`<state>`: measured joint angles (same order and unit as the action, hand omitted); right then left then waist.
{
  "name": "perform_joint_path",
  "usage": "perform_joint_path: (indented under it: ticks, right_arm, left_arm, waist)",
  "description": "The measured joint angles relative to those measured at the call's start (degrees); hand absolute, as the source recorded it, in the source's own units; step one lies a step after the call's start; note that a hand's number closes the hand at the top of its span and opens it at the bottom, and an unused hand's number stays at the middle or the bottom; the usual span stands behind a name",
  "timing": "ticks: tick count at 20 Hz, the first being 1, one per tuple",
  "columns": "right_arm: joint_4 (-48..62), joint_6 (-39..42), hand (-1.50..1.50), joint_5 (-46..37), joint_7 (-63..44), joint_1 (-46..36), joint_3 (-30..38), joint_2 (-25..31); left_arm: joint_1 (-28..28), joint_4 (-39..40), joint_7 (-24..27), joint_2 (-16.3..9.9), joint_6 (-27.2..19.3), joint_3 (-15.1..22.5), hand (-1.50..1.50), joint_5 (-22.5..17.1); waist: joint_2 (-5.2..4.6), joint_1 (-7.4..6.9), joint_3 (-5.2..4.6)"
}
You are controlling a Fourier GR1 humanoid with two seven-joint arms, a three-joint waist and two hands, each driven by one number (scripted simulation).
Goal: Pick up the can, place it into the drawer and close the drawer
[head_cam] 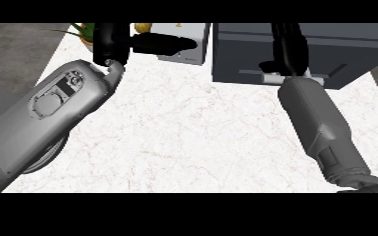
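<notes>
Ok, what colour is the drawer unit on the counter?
Dark grey, seen in the head view: the drawer unit at the counter's far right.

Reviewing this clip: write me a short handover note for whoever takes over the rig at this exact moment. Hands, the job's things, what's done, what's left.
Left hand: at the counter's far left, near a white box and a plant; fingers point toward the box, holding nothing that shows.
Right hand: stretched over the front of the dark drawer unit; its fingers cannot be read from here.
Can: not visible on the marble counter or in either hand.
Drawer: front looks flush or nearly so; I cannot tell whether it is fully shut.
Done: apparently the can is stowed, but that is unconfirmed.
Left: confirm the drawer is closed, then withdraw the right hand.
</notes>
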<state>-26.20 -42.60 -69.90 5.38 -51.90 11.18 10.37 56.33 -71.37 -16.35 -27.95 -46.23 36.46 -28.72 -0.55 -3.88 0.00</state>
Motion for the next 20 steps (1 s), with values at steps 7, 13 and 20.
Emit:
perform_joint_path:
  ticks: [7,13,20]
  right_arm:
    - [7.4,0.4,-1.50,-0.6,-0.4,-6.8,1.3,1.8]
    - [11.4,1.3,-1.50,-0.2,0.8,-9.5,2.4,2.8]
    - [11.8,2.9,-1.50,4.9,8.6,-10.6,6.8,2.5]
  left_arm:
    - [-4.1,-3.6,0.8,-1.6,1.0,-0.6,-1.50,0.9]
    - [-7.1,-6.3,1.5,-2.4,1.5,-0.9,-1.50,1.8]
    - [-9.3,-8.2,1.7,-3.3,2.1,-1.9,-1.50,1.9]
  waist:
    - [-0.67,-0.60,0.03]
    - [-0.90,-0.83,0.07]
    - [-1.14,-0.28,0.24]
